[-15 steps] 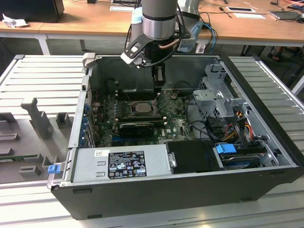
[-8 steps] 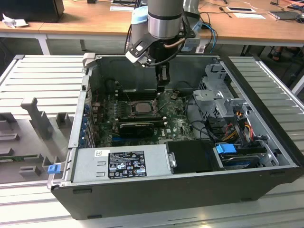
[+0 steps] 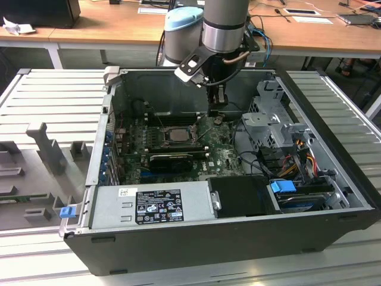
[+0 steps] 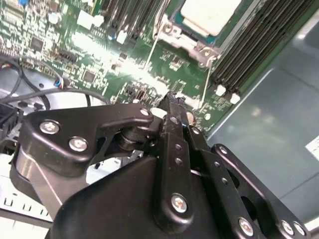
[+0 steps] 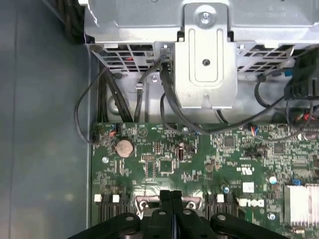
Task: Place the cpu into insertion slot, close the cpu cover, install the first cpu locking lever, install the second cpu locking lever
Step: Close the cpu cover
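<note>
Gripper: black, matte metal fingers (image 5: 171, 201) with screw heads along the linkages, pressed together tip to tip with nothing between them. In the exterior view the gripper (image 3: 218, 117) hangs low over the board, just beside the socket on the exterior view's right.
cpu (image 4: 212, 14): flat square with a pale, smooth silvery-beige top, seated in the insertion slot.
Insertion slot (image 3: 172, 134): small dark square socket with a silver rim, set in the green board between rows of long black memory slots (image 4: 249, 45).
cpu cover (image 4: 168, 30): thin bright sheet metal with screwed tabs. It seems to lie flat around the chip, though the slanted wrist view leaves this unsure.
Locking lever (image 4: 148, 56): a thin silvery wire rod along the socket's side; I cannot tell whether it is latched.
Motherboard (image 5: 199, 159): glossy green, densely dotted with small chips and solder points, and carrying a round silver coin battery (image 5: 123, 146).
Drive cage (image 5: 207, 64): folded grey sheet metal with vent slits, and black cables (image 5: 99, 99) looping below it.
Computer case (image 3: 178, 238): dark, boxy, open-topped, with a grey labelled power supply (image 3: 149, 202) along its near wall.
</note>
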